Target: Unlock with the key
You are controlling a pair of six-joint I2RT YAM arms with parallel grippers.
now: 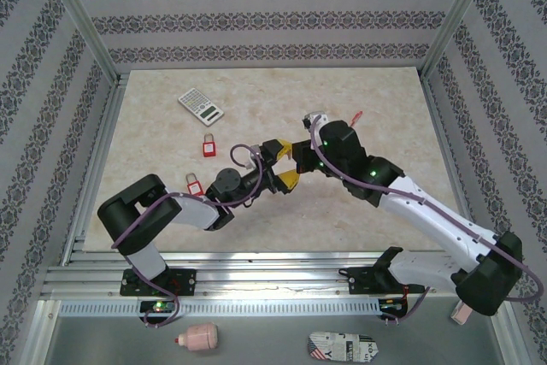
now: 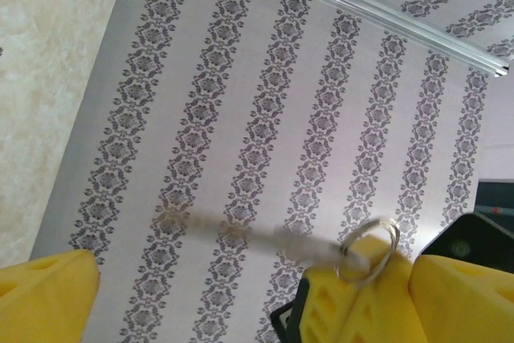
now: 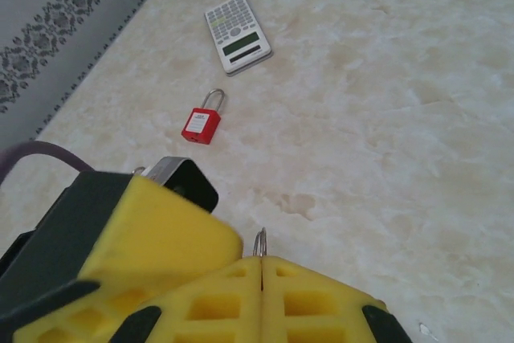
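My right gripper (image 3: 263, 267) is shut on the key: its silver ring (image 3: 259, 242) pokes out above the closed yellow pads. In the left wrist view, the thin grey key (image 2: 241, 232) sticks out blurred to the left from those pads, its ring (image 2: 371, 248) at their tip. My left gripper (image 2: 257, 275) is open, with the right gripper's tip and the key between its spread fingers (image 2: 48, 295). Both grippers (image 1: 291, 162) meet above mid-table. One red padlock (image 1: 208, 144) (image 3: 202, 124) lies to their left, a second red padlock (image 1: 193, 182) nearer the left arm.
A white calculator (image 1: 200, 107) (image 3: 238, 34) lies at the back left of the marble table. A red pen (image 1: 357, 117) lies behind the right arm. Patterned walls and aluminium rails (image 1: 85, 32) enclose the table.
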